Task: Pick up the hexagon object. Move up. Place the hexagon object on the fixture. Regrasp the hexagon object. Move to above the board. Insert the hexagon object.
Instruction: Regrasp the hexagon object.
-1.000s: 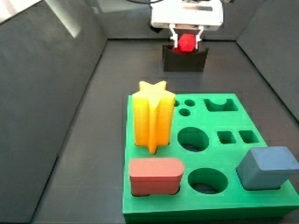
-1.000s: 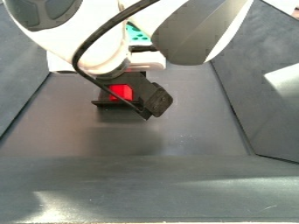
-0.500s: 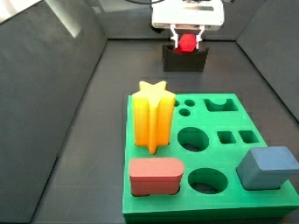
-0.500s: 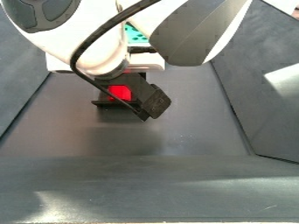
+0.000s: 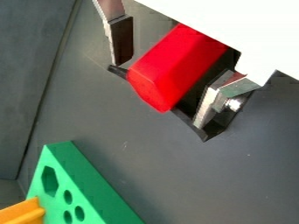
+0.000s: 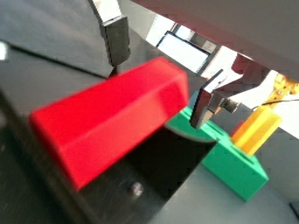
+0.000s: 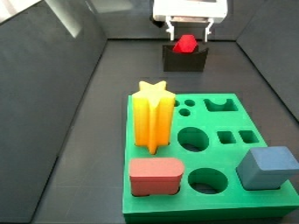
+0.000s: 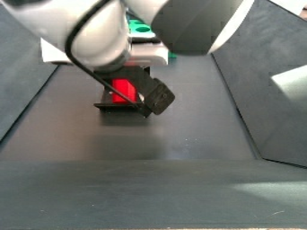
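While the red hexagon (image 7: 184, 43) rests in the notch of the fixture (image 7: 184, 59) at upper centre, the gripper (image 5: 166, 74) stands open astride it, gripping nothing, so placing appears done; regrasp, transfer and insertion into the board (image 7: 233, 206) remain.

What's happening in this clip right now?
A Franka arm is working at the far end of the bin. The red hexagon object lies in the notch of the dark fixture, and the gripper sits over it with its fingers spread on either side, apparently not touching it. The green board, holding a yellow star, a pink block and a blue block, waits nearby.
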Available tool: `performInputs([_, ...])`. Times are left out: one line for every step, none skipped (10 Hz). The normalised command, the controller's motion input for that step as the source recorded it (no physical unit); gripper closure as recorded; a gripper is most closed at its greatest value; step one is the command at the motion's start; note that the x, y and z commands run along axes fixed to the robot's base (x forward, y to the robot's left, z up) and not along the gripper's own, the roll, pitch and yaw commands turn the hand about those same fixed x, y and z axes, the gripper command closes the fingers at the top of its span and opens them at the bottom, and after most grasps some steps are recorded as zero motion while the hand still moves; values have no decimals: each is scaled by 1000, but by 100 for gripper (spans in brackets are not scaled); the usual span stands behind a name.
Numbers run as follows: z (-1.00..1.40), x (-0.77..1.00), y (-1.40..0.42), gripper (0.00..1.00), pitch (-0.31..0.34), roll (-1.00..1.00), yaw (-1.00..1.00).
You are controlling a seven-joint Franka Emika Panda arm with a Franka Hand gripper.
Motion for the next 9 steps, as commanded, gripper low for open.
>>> performInputs([1000,-37,-2,0,-23,18,66])
performInputs([1000,-50,-1,0,3,13,64])
performInputs([878,-45,2,0,14,11,61])
performInputs([619,-36,5,0,36,8,51])
performInputs([423,-33,6,0,49,11,41])
performInputs([845,-140,-795,0,54,1000,22])
performInputs([733,-136,-790,0,54,1000,21])
performInputs([519,-121,-646,0,43,1000,20])
performInputs([243,-105,-434,0,35,1000,20])
